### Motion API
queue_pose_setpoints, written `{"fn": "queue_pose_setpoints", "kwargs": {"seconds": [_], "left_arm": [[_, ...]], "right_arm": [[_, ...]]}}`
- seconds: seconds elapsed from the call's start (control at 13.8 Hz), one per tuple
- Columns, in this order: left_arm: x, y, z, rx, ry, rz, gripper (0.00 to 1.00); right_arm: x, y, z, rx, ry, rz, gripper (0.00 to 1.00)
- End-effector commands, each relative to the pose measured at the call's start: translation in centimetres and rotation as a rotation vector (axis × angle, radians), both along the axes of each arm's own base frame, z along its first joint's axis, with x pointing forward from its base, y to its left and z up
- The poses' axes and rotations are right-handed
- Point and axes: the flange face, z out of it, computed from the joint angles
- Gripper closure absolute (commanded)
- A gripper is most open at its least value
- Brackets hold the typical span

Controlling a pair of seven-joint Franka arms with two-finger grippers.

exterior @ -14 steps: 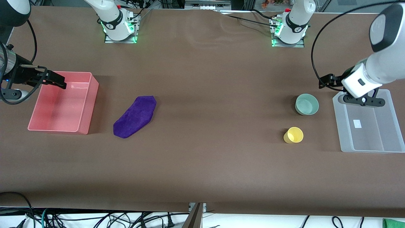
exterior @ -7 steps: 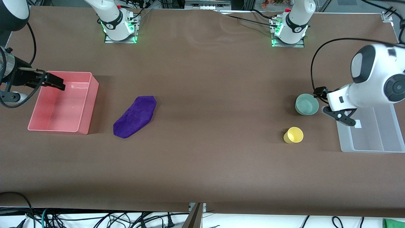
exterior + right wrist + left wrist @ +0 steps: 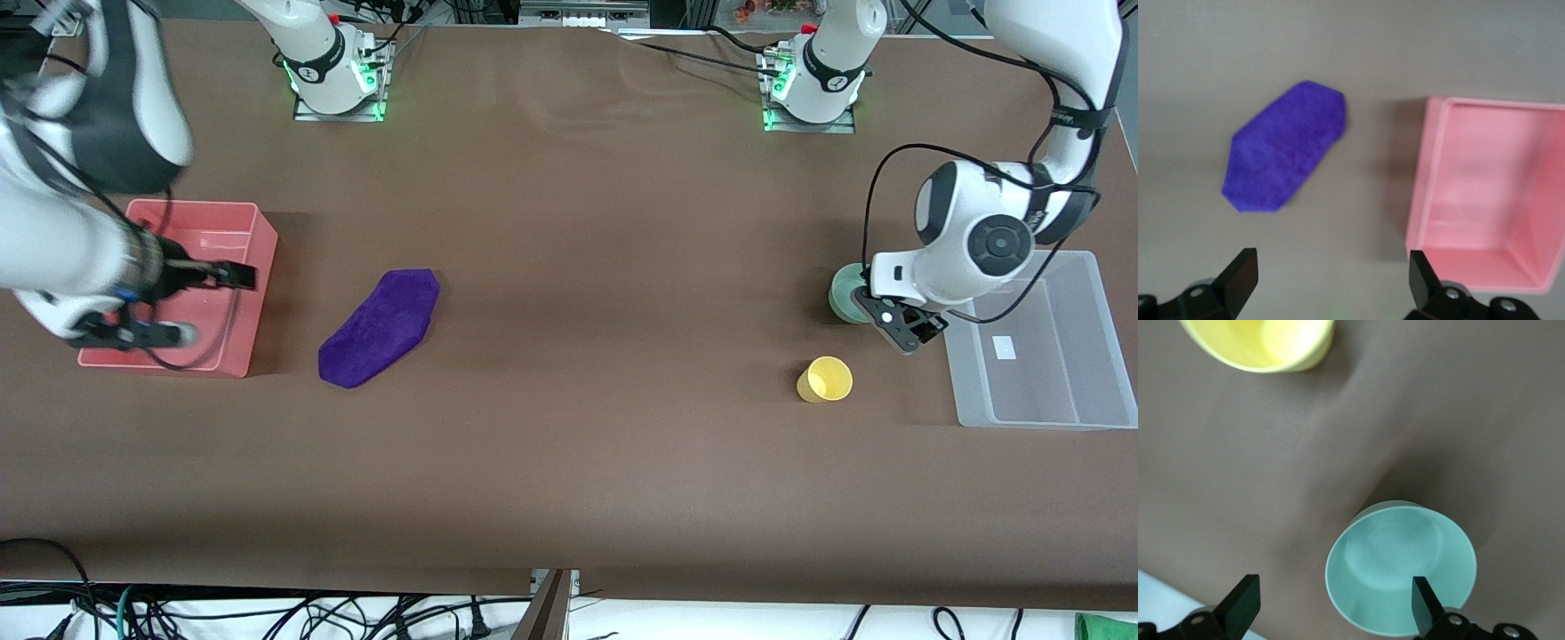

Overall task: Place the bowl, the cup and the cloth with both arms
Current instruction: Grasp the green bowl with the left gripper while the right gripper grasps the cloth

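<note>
The mint-green bowl [image 3: 843,298] stands upright on the brown table, partly hidden by the left arm; it shows whole in the left wrist view [image 3: 1401,567]. My left gripper [image 3: 900,327] is open and empty above the bowl's edge [image 3: 1333,597], one finger over the bowl, the other over bare table. The yellow cup [image 3: 825,380] stands nearer the camera than the bowl [image 3: 1261,343]. The purple cloth [image 3: 380,327] lies flat beside the pink bin [image 3: 253,293]. My right gripper [image 3: 233,276] is open and empty over the bin's wall facing the cloth [image 3: 1331,273]. The cloth [image 3: 1285,153] lies apart from it.
The pink bin [image 3: 1485,200] is empty, at the right arm's end. A clear plastic bin [image 3: 1031,391] stands at the left arm's end, next to the bowl and cup; its corner shows in the left wrist view [image 3: 1158,603]. Both arm bases stand along the table's edge farthest from the camera.
The left gripper has moved from over the clear bin to over the bowl. The right gripper has swung across the pink bin toward the cloth. Bowl, cup and cloth have not moved.
</note>
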Motion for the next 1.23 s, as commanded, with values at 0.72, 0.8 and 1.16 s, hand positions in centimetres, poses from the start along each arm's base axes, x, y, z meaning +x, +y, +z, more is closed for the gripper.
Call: {"fn": "queue_pose_setpoints", "kwargs": {"seconds": [0.72, 0.8, 1.16], "left_arm": [[-0.5, 1.6, -4.5, -0.011, -0.080, -0.196, 1.00], [-0.2, 2.2, -3.0, -0.004, -0.091, -0.200, 1.00], [2.4, 5.7, 4.6, 0.051, 0.021, -0.164, 1.00]], "right_arm": [[-5.5, 6.2, -22.7, 0.028, -0.101, -0.061, 0.00], [-6.1, 6.8, -23.6, 0.036, -0.122, -0.073, 0.00], [-7.9, 8.0, -27.2, 0.062, -0.170, -0.087, 0.48]]}}
